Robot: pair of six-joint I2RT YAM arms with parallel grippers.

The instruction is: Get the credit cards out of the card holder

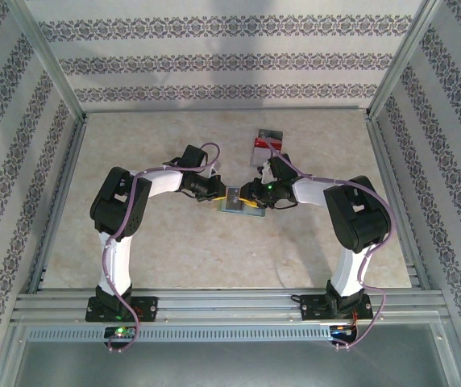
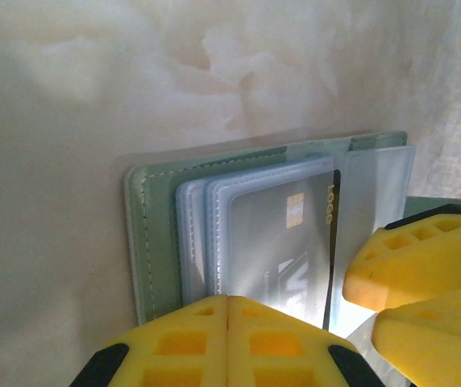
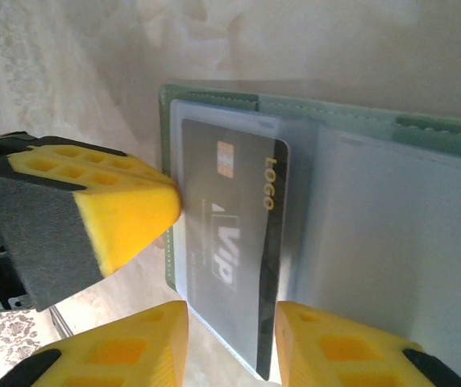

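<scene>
The card holder [image 1: 241, 209] lies open on the table between both grippers. Its grey-green cover [image 2: 154, 234] frames clear sleeves, and its other panel [image 3: 392, 201] reaches right. A grey credit card [image 3: 230, 218] with a gold chip and "VIP" print sits in the sleeve [image 2: 283, 234]. My left gripper [image 2: 228, 310] is shut, its joined tips over the near edge of the sleeves with that thin edge between them. My right gripper [image 3: 230, 339] is open, its fingers either side of the card's lower end. In the top view, the left gripper [image 1: 229, 195] and right gripper [image 1: 255, 196] nearly meet over the holder.
A stack of red, grey and dark cards [image 1: 267, 142] lies on the table behind the right arm. Patterned walls and metal rails [image 1: 214, 302] enclose the beige tabletop [image 1: 158, 258]. The left gripper's finger [image 3: 110, 210] is on the holder's left edge.
</scene>
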